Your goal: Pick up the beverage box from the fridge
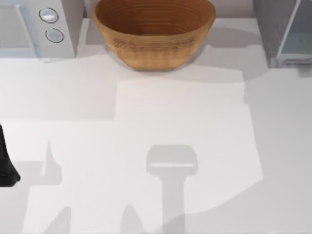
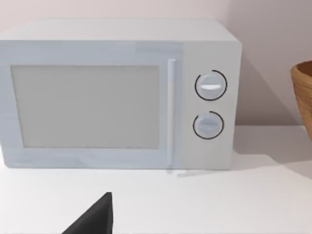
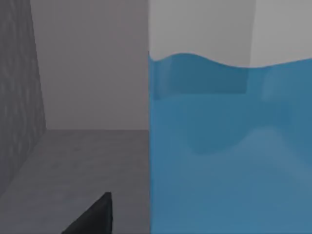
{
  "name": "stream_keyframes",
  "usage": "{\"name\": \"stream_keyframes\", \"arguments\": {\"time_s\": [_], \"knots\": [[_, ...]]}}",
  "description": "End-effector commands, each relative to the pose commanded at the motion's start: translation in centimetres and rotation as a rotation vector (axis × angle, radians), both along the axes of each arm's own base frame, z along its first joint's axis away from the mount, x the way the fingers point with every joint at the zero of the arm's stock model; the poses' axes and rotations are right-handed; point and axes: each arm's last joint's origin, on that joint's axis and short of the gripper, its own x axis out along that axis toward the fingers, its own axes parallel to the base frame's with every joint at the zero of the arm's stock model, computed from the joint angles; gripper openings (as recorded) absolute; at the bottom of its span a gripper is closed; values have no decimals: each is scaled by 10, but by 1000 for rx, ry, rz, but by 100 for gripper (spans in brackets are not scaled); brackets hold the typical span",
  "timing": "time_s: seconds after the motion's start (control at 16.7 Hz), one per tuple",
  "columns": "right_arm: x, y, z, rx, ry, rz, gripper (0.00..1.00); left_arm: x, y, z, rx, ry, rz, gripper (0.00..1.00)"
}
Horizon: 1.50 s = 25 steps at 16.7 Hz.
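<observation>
Our white worktop carries a bowl at twelve o'clock and the fridge at two. Our right wrist view sits close against the beverage box inside grey walls. We cannot tell how either arm's jaws stand.

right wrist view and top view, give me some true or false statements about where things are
1. The beverage box fills much of the right wrist view, close to the camera. True.
2. The brown ribbed bowl lies on the table's near edge. False: it stands at the back, between the microwave and the fridge.
3. The microwave has two round knobs. True.
4. The left arm is reaching into the bowl. False: it is at the table's left edge.
</observation>
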Motion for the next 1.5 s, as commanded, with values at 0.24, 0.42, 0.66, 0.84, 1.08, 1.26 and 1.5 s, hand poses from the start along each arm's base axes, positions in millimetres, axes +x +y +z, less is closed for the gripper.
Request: {"name": "stream_keyframes", "arguments": {"time_s": [0.24, 0.42, 0.66, 0.84, 1.08, 1.26, 1.5], "knots": [[8, -1, -2, 1, 5, 0, 100, 0, 0, 0, 0, 0, 0, 100], [34, -2, 0, -1, -4, 0, 100, 0, 0, 0, 0, 0, 0, 100], [59, -1, 0, 0, -1, 0, 100, 0, 0, 0, 0, 0, 0, 100], [60, -1, 0, 0, 0, 0, 100, 0, 0, 0, 0, 0, 0, 100], [60, -1, 0, 0, 0, 0, 77, 0, 0, 0, 0, 0, 0, 100], [60, -1, 0, 0, 0, 0, 55, 0, 0, 0, 0, 0, 0, 100], [60, -1, 0, 0, 0, 0, 25, 0, 0, 0, 0, 0, 0, 100]]}}
